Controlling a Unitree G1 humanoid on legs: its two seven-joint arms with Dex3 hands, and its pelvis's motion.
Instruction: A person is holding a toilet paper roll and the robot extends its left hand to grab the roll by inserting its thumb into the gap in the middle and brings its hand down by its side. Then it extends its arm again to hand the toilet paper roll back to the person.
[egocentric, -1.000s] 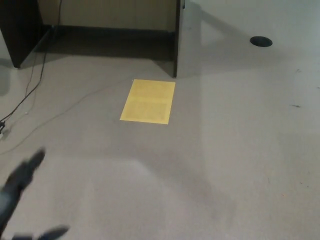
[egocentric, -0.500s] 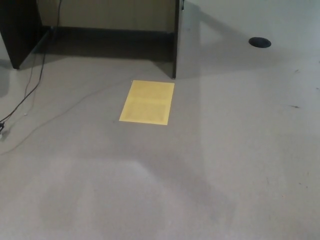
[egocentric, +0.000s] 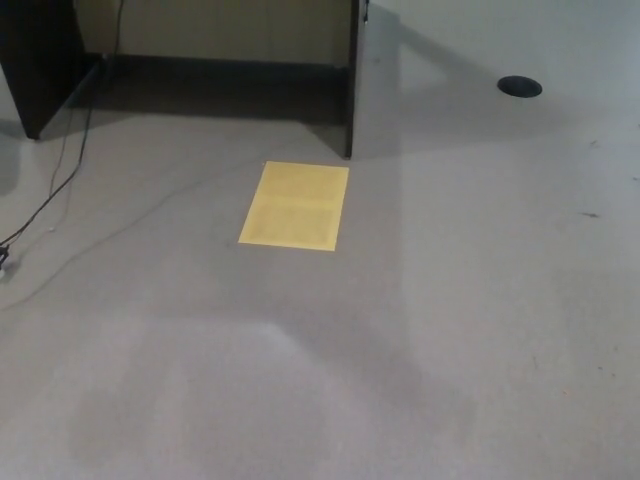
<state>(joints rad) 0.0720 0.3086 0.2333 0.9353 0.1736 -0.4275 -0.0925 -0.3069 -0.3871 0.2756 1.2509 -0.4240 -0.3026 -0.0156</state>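
Gone from the lower left corner since a second ago: the left hand, now out of sight, as over the last half second. Showing mostly a grey carpeted floor (egocentric: 480, 300), lying flat and wide. Resting on it near the middle, a yellow sheet (egocentric: 295, 205), flat, just in front of a dark desk panel (egocentric: 351, 80). Standing at upper left, another dark panel (egocentric: 35, 60); trailing past it across the carpet, thin cables (egocentric: 55, 190). Sitting at upper right, a round black floor cap (egocentric: 520, 86). Leaving broad open carpet across the lower and right parts. Showing neither hand, so cannot tell whether holding anything. Showing no toilet paper roll and no person.
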